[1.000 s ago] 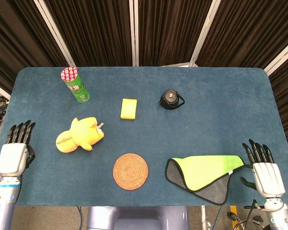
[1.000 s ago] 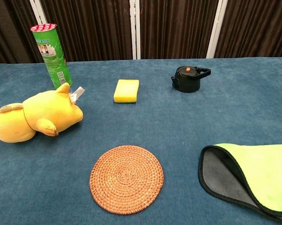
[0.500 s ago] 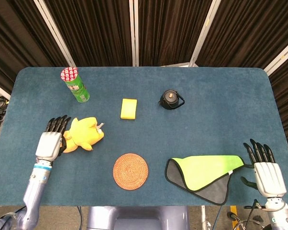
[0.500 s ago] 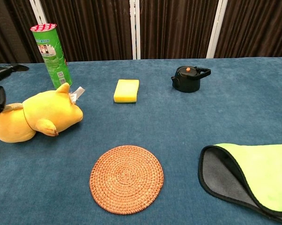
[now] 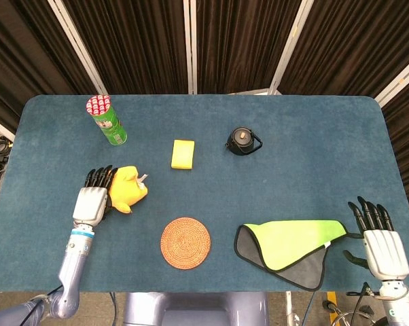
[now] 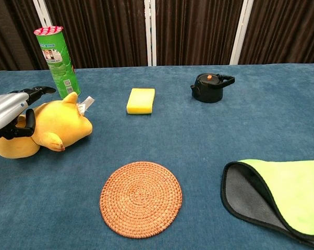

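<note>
Left hand: the left hand [image 5: 92, 202] hung over the near-left part of the bench [image 5: 293, 176], above the rear of the yellow plush toy [image 6: 55, 125]; its fingers [image 6: 36, 91] lay apart across the toy's back, thumb curled at the flank. Whether they pressed into the plush or only hovered, I could not tell; nothing was clamped.
Right hand: the right hand [image 5: 380, 246] sat at the near-right edge of the bench, fingers apart, holding nothing, just beside the cloth.
Plush toy: lying on its side at the left, head toward the middle, a small tag [image 6: 85, 103] at its far end. By its look it was soft, light and squashy; judged best taken around the plump body, since ears and legs would fold.
Green can: a tall green can [image 5: 108, 121] stood upright far-left, near the toy.
Sponge: a yellow sponge [image 5: 183, 153] lay flat, mid-bench.
Teapot: a small black teapot [image 5: 242, 141] stood right of the sponge, apart.
Coaster: a round woven coaster [image 5: 185, 242] lay near the middle front.
Cloth: a folded green-and-grey cloth [image 5: 291, 242] lay near-right.
</note>
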Available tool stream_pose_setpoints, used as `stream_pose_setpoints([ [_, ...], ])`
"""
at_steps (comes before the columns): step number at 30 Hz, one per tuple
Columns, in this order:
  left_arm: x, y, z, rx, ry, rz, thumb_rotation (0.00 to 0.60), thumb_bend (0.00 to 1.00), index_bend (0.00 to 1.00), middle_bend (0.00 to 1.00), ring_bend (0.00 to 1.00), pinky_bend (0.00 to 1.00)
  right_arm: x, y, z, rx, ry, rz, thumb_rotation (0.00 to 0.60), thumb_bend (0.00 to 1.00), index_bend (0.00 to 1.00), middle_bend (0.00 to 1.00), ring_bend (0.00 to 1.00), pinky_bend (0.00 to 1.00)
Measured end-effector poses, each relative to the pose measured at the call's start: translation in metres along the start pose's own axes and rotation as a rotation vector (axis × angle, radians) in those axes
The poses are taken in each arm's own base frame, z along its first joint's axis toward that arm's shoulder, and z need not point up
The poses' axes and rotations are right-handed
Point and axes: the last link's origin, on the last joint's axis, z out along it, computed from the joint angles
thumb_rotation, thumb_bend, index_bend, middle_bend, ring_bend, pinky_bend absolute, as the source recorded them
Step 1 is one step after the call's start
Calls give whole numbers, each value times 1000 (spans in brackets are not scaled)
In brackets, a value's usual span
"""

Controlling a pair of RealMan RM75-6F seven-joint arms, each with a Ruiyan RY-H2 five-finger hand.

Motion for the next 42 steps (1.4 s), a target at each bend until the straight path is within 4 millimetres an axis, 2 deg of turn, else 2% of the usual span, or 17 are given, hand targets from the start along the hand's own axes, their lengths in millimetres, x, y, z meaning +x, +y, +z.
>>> stream_pose_setpoints([
  [10, -19, 9, 14, -6, -60, 18, 600, 1000, 0, 0, 0, 0, -2, -1, 0, 4, -8, -4, 600, 20, 0, 0, 0, 0],
  [14, -27, 24, 17, -60, -79, 48, 600, 1000, 0, 0, 0, 0, -3, -1, 1, 4, -11, -6, 600, 21, 0, 0, 0, 0],
  [20, -27, 36, 14, -111, -67, 61, 600, 1000, 0, 0, 0, 0, -4, -2, 1, 5, -11, -8, 600, 20, 0, 0, 0, 0],
  [24, -19, 41, 11, -136, -25, 60, 600, 1000, 0, 0, 0, 0, -3, -2, 0, 5, -6, -6, 600, 20, 0, 0, 0, 0],
  [29, -3, 29, 6, -125, 16, 32, 600, 1000, 0, 0, 0, 0, -1, -1, 1, 5, -2, -8, 600, 20, 0, 0, 0, 0],
  [35, 8, 12, 2, -92, 42, 20, 600, 1000, 0, 0, 0, 0, -3, -1, 0, 5, -6, -11, 600, 20, 0, 0, 0, 0],
  [42, 3, -8, -1, -34, 27, 45, 600, 1000, 0, 0, 0, 0, -6, -4, 0, 11, -16, -22, 600, 20, 0, 0, 0, 0],
])
